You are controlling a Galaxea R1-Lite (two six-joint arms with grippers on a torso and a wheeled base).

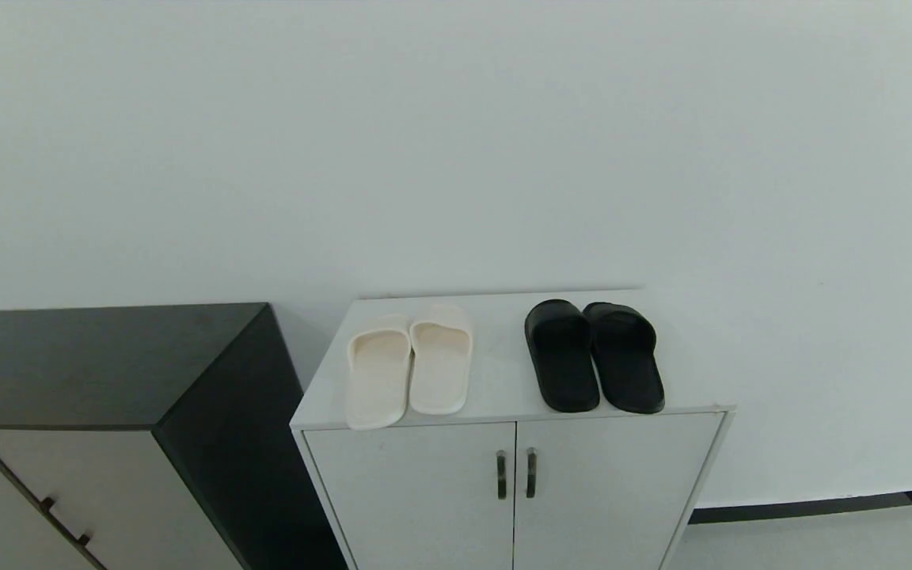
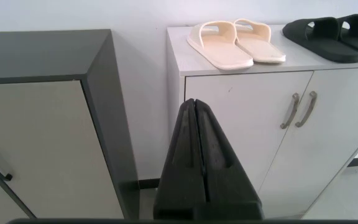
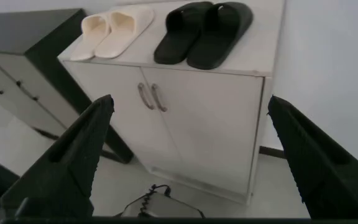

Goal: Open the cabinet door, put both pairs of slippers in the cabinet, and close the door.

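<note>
Head view gave me the whole job laid out. The white cabinet (image 1: 499,376) stood against the wall (image 1: 456,142) with both doors shut. The left door (image 1: 416,507) and the right door (image 1: 606,499) met at a pair of upright handles (image 1: 501,475), just beside each other at the middle seam. On the cabinet's top the cream slippers (image 1: 408,368) sat side by side toward the left, heels at the front edge. The black slippers (image 1: 594,356) sat as a pair toward the right, well apart from the cream ones. A dark cabinet (image 1: 108,356) stood just to the left.

In the left wrist view my left end effector (image 2: 195,107) was pinched closed on nothing, its fingers pressed flat together, low and facing the gap between the two cabinets. In the right wrist view my right end effector (image 3: 190,104) was spread wide and empty. It faced the doors from some way off, above a coiled cable (image 3: 148,202) on the floor (image 3: 104,180).

I judged the task to be at its very first step, opening a door, with nothing begun. As I read it, the next move called for bringing the wide right end effector up to one handle, setting its fingers either side of the bar, closing, and pulling along the door's arc. With the slim handles so close together, I'd have wanted a careful approach to catch only one.
</note>
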